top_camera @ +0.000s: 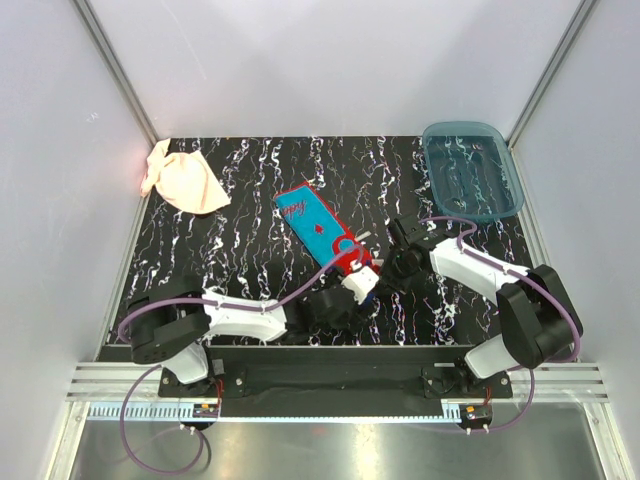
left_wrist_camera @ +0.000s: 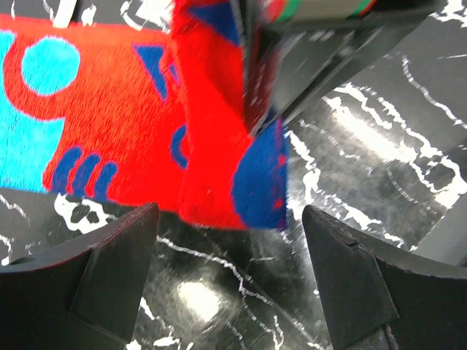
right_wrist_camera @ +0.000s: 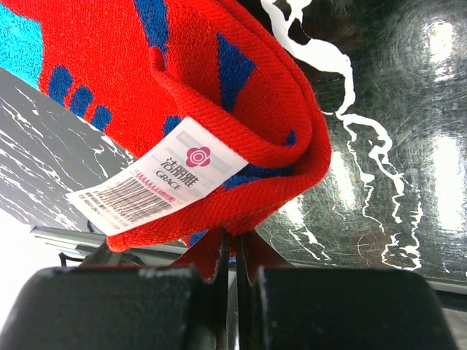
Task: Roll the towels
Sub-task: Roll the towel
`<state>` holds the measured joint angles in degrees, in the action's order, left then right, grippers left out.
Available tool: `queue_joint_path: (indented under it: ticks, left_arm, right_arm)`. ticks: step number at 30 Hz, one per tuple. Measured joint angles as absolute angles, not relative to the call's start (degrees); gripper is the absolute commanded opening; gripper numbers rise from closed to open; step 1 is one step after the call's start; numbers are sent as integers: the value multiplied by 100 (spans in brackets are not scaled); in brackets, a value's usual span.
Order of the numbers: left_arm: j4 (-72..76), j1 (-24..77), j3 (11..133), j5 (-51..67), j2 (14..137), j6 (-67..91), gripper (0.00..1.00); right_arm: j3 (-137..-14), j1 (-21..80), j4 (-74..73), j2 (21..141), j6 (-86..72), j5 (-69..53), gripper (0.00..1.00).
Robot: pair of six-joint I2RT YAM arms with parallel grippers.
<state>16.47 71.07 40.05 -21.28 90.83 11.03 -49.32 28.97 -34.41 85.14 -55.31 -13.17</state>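
Note:
The blue towel with red pattern lies lengthwise mid-table, its near red end curled over into a loose fold. My right gripper is shut on the red edge of that fold, which carries a white label; its jaws are pressed together. My left gripper is open just short of the same folded end, low over the table, with nothing between its fingers. The peach-pink towel lies crumpled at the back left, away from both grippers.
A translucent blue plastic tray stands at the back right corner. The table is black with white marbling, with white walls on three sides. The two wrists sit close together near the front centre.

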Motion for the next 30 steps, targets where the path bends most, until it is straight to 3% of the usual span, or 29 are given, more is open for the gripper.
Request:
queue_joint_path:
  ticks: [4, 9, 10, 12, 13, 15, 16, 19, 20, 21, 23, 24, 30]
  left_arm:
    - [1682, 7194, 4174, -2106, 9216, 1009, 79]
    - [1745, 7238, 4372, -2034, 9520, 937, 54]
    - [1767, 7238, 4388, -2012, 9568, 926, 43]
    - [1780, 7238, 4392, -1973, 9620, 902, 36]
    - [1796, 7238, 4392, -1970, 9638, 902, 23]
    - [1826, 7238, 4392, -1942, 9655, 906, 15]
    - [1837, 7238, 4392, -1931, 9662, 904, 6]
    - [1879, 7236, 4392, -1868, 9662, 902, 0]
    - [1887, 7210, 4392, -1815, 9662, 904, 0]
    - [1894, 7181, 4392, -1695, 9662, 926, 0]
    - [1911, 7076, 4390, -1393, 9662, 998, 0]
    - [1925, 6991, 4383, -1197, 9662, 1059, 0]
    - [2265, 6025, 4086, 373, 9642, 1750, 0]
  right_arm:
    - [-4932, 2897, -3452, 8512, -5527, -1323, 0]
    - [-4932, 2897, -3522, 8447, -5524, -1352, 0]
    - [-4932, 2897, -3540, 8429, -5524, -1367, 0]
    - [-4932, 2897, -3562, 8409, -5522, -1404, 0]
    - [-4932, 2897, -3581, 8405, -5522, -1426, 0]
    - [-4932, 2897, -3601, 8394, -5520, -1446, 0]
    - [-4932, 2897, -3607, 8388, -5520, -1452, 1]
    - [-4932, 2897, -3634, 8357, -5520, -1455, 4]
    - [-4932, 2897, -3636, 8340, -5520, -1455, 10]
    - [-4930, 2897, -3642, 8320, -5522, -1457, 24]
    - [-4930, 2897, -3667, 8281, -5505, -1450, 34]
    - [-4930, 2897, -3693, 8246, -5496, -1446, 53]
    - [-5100, 2897, -4134, 7922, -5398, -1157, 72]
